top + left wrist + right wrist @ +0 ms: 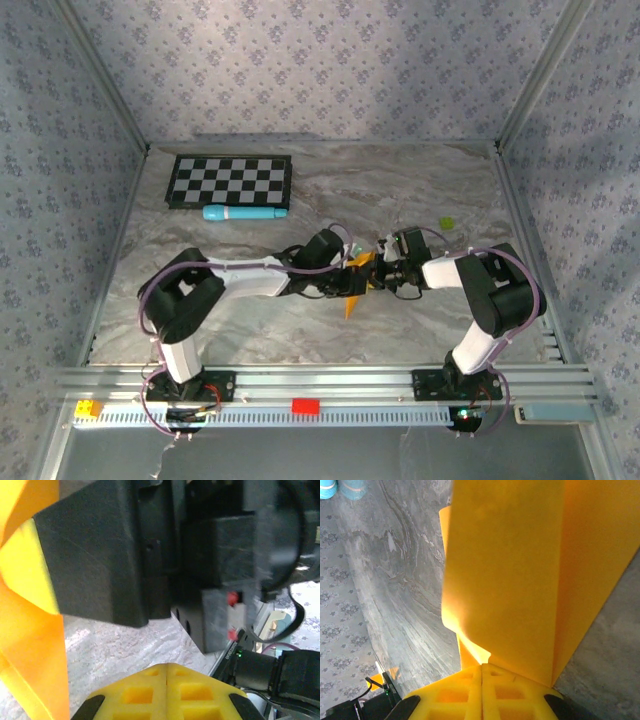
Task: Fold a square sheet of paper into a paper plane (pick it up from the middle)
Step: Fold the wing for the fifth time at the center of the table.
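Where the right pincer (481, 669) is concerned, its yellow pads (445, 697) are clenched seam to seam on the lower edge of the paper (520, 570). The paper rises out of that grip as a folded orange sheet: one broad flat panel, and a second panel meeting it along a crease at the right of the wrist view.

The left pincer (166, 672) is likewise clenched, with nothing between its pads. The paper stands just beside it, off to the left in its own view and apart from the pads. Directly ahead of it is the black housing (100, 560) of the right arm, very close.

Seen from above, both arms meet over the middle of the bench (420, 190). The paper sits between them, its long axis running roughly far to near, with a point towards the near edge. Whether that point touches the bench cannot be told.

Assessment: the right arm has the sheet. For the left to take a free edge, it would need to release and shift sideways, since the paper lies abeam of it, not ahead.
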